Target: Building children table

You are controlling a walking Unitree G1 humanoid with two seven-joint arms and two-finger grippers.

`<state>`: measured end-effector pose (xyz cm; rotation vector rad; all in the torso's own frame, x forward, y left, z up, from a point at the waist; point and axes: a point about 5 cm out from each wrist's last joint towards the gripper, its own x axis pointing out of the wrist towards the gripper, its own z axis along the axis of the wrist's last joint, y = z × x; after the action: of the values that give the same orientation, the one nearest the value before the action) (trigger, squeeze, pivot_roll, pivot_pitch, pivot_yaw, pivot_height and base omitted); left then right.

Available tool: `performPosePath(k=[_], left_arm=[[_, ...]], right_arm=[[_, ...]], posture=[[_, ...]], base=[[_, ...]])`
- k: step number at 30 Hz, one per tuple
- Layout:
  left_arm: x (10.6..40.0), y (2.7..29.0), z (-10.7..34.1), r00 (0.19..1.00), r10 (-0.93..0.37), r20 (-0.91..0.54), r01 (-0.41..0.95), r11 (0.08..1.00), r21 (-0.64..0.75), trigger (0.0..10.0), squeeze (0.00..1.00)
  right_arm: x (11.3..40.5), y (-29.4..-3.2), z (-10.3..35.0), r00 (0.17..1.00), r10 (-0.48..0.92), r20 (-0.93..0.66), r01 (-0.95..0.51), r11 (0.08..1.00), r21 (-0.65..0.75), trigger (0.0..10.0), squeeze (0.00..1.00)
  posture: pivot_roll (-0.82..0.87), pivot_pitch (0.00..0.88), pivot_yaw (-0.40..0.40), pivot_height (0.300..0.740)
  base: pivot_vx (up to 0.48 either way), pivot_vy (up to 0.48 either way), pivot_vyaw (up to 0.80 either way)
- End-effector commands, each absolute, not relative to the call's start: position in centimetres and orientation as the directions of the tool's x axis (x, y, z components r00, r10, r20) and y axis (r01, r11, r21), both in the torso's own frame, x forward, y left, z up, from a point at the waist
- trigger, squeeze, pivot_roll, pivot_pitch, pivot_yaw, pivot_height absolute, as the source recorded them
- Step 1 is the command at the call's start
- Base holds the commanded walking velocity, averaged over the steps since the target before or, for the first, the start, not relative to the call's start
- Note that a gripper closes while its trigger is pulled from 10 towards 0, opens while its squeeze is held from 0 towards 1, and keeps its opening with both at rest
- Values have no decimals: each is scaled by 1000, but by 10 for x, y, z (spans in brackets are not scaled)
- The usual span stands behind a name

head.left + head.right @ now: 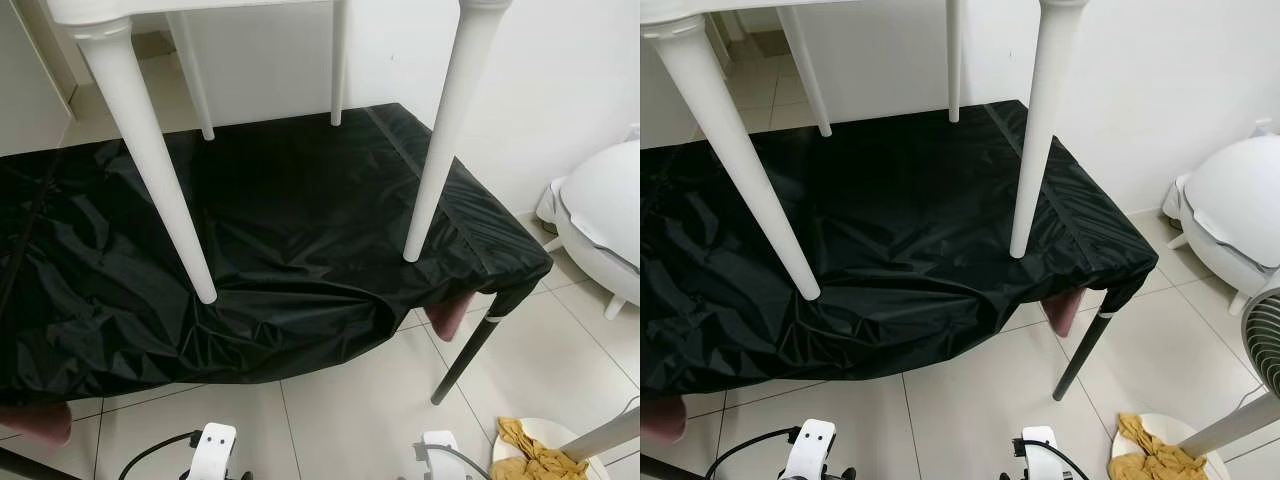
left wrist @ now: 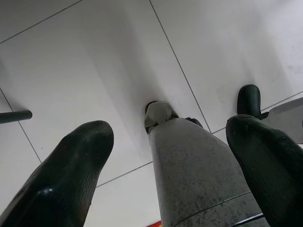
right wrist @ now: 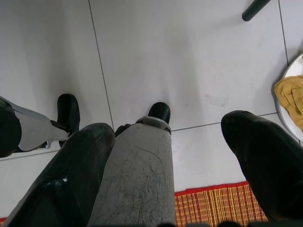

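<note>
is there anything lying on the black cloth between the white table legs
No, the black cloth between the white table legs shows just its own wrinkles and folds.

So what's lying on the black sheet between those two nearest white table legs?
Nothing: in the left eye view the stretch between the left white leg and the right white leg is bare, wrinkled black sheet.

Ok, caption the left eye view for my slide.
White table standing on a black sheet draped over a dark-legged table.
</note>
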<state>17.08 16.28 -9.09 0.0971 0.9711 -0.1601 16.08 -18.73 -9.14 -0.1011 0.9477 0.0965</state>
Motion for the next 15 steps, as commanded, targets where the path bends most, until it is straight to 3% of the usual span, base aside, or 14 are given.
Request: performPosePath(k=[1,15], left_arm=[[166,167,-93,536,-69,-841,174,984,30,10000,0],[167,166,-93,536,-58,-842,164,986,36,10000,0]], right_arm=[[158,-187,-93,561,41,-827,-131,991,-39,10000,0],[152,-188,-96,542,36,-839,-128,991,-40,10000,0]], posture=[[-5,0,44,740],[-2,0,43,740]], base=[[0,0,0],[0,0,0]])
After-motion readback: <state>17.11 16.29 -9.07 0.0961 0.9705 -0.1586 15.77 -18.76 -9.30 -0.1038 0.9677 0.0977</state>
